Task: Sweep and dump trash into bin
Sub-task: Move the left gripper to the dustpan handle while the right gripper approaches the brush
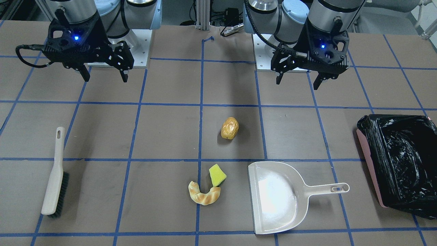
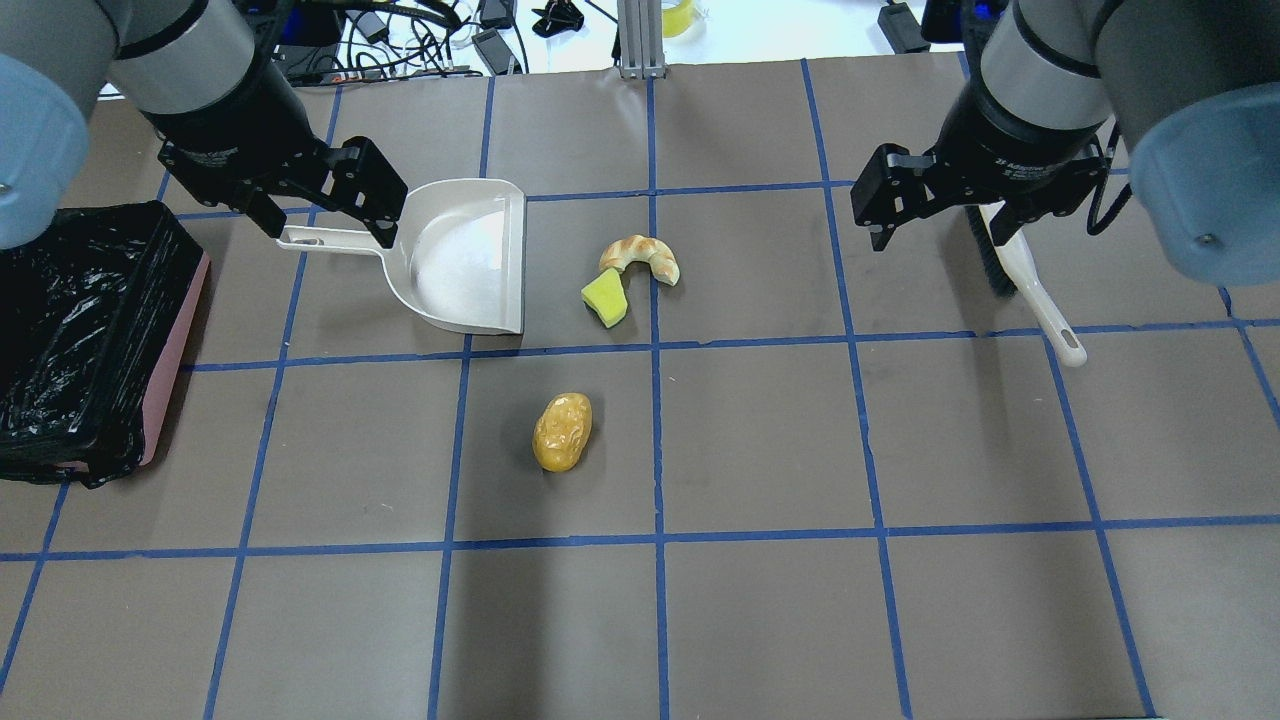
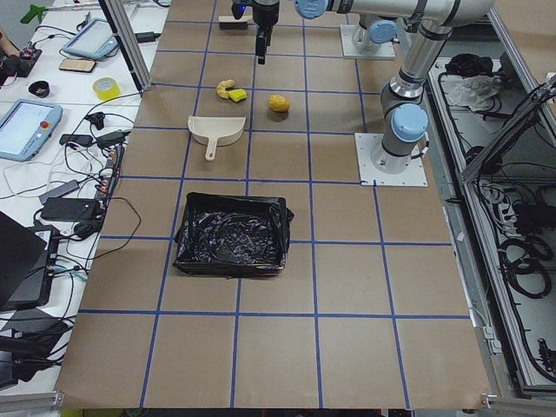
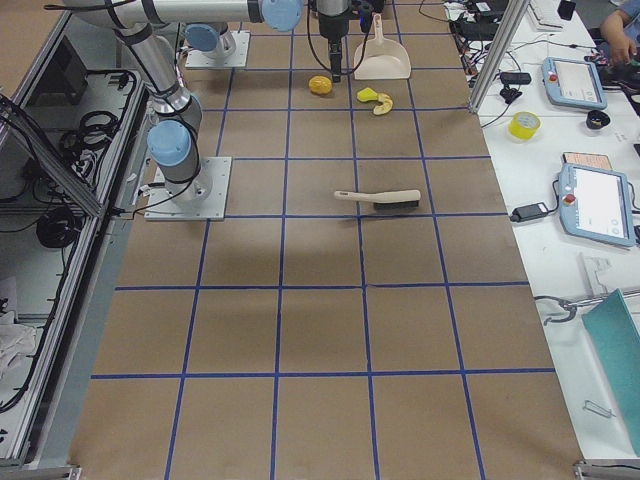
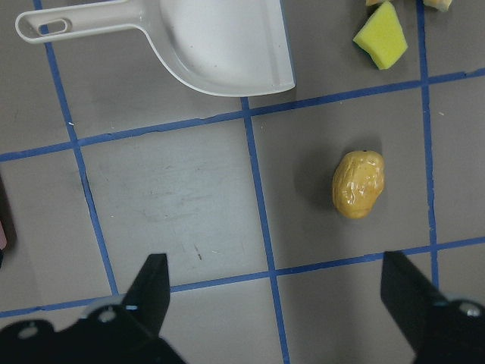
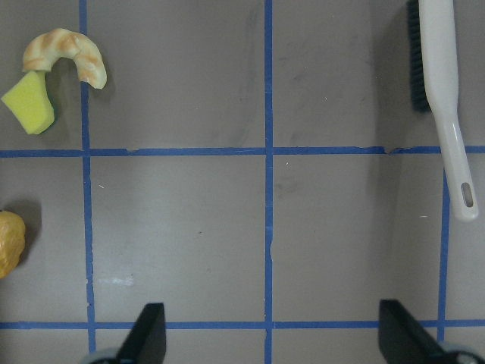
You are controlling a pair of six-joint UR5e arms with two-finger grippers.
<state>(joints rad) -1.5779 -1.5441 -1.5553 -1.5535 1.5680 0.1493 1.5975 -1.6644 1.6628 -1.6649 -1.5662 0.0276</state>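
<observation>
The trash lies mid-table: a golden-brown potato [image 1: 229,128] [image 2: 562,431] [image 5: 358,183], a yellow-green sponge wedge [image 1: 217,174] [image 2: 605,299] and a tan croissant [image 1: 204,195] [image 2: 640,258] that touches the sponge. The pink bin [image 1: 372,171] [image 2: 175,350], lined with a black bag, stands at the table's end on my left. My left gripper [image 1: 298,83] [image 2: 325,228] [image 5: 276,303] is open and empty, held high on the robot's side of the dustpan. My right gripper [image 1: 105,78] [image 2: 940,235] [image 6: 273,334] is open and empty, held high near the brush.
A cream-white dustpan [image 1: 276,198] [image 2: 460,255] [image 5: 220,45] lies flat between the trash and the bin, its handle towards the bin. A white brush with dark bristles [image 1: 54,177] [image 2: 1030,290] [image 6: 443,91] lies on my right side. Blue tape lines grid the brown table.
</observation>
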